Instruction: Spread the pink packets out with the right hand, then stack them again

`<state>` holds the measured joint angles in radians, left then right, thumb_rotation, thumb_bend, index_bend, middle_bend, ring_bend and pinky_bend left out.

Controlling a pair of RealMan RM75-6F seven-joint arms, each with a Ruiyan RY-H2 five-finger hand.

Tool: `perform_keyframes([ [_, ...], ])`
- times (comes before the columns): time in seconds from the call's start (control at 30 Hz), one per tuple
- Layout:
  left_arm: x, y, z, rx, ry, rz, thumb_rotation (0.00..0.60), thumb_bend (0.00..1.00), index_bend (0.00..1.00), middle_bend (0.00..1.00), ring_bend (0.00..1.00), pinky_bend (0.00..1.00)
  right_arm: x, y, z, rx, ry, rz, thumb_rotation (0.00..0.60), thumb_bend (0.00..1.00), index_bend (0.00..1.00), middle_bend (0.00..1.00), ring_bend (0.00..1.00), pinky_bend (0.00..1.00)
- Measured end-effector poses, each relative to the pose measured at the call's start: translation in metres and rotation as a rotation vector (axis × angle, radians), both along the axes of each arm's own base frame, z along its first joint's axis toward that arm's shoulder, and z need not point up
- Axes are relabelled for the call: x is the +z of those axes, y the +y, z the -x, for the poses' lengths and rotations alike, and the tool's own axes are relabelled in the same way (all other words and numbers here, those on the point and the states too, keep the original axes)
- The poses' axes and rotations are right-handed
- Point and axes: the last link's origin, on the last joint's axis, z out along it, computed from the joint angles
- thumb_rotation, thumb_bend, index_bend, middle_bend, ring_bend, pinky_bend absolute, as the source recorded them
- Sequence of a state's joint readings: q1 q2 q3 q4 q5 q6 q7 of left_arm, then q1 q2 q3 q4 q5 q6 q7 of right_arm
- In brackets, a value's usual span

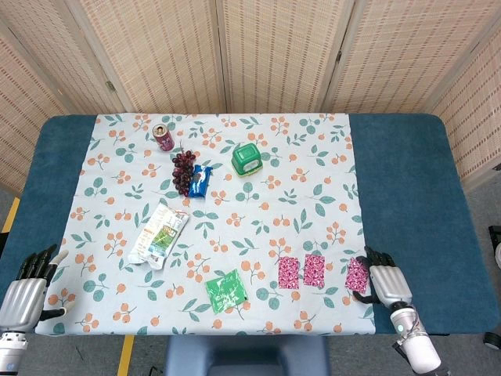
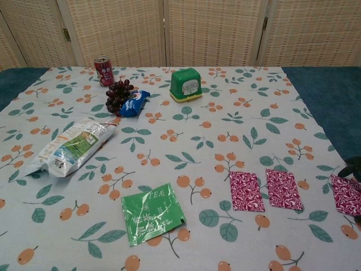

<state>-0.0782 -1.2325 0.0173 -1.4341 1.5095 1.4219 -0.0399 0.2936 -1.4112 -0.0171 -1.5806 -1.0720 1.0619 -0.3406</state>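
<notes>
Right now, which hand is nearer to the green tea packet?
The right hand. It sits at the cloth's near right edge, beside the rightmost pink packet, right of the green tea packet. The left hand rests off the cloth's near left corner, farther away.

Three pink packets are laid flat in a row on the floral cloth, apart from one another. Dark fingertips of the right hand are seen touching the rightmost packet.
</notes>
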Motion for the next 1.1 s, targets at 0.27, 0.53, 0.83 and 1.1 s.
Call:
perform_keyframes([
  [0.27,-0.001,0.0,0.001,0.002,-0.001,0.0,0.6,0.17,0.14,0.0,0.03,0.0,-0.002,0.001,0.001,0.0,0.007,0.002,0.446,0.31,0.15,0.0,0.0,0.0],
  [0.53,0.0,-0.001,0.002,0.003,-0.001,0.0,0.6,0.17,0.14,0.0,0.03,0.0,-0.005,0.0,0.0,0.002,-0.003,0.015,0.487,0.3,0.16,0.0,0.0,0.0],
  [0.83,0.0,-0.001,0.002,0.003,-0.001,0.0,0.6,0.17,0.14,0.0,0.03,0.0,-0.004,0.0,0.0,0.001,-0.028,0.034,0.542,0.31,0.19,0.0,0.0,0.0],
  [1.1,0.0,-0.001,0.001,-0.001,0.001,0.002,0.6,0.17,0.14,0.0,0.03,0.0,0.007,-0.002,-0.013,0.037,-0.076,0.032,0.542,0.31,0.19,0.0,0.0,0.0],
])
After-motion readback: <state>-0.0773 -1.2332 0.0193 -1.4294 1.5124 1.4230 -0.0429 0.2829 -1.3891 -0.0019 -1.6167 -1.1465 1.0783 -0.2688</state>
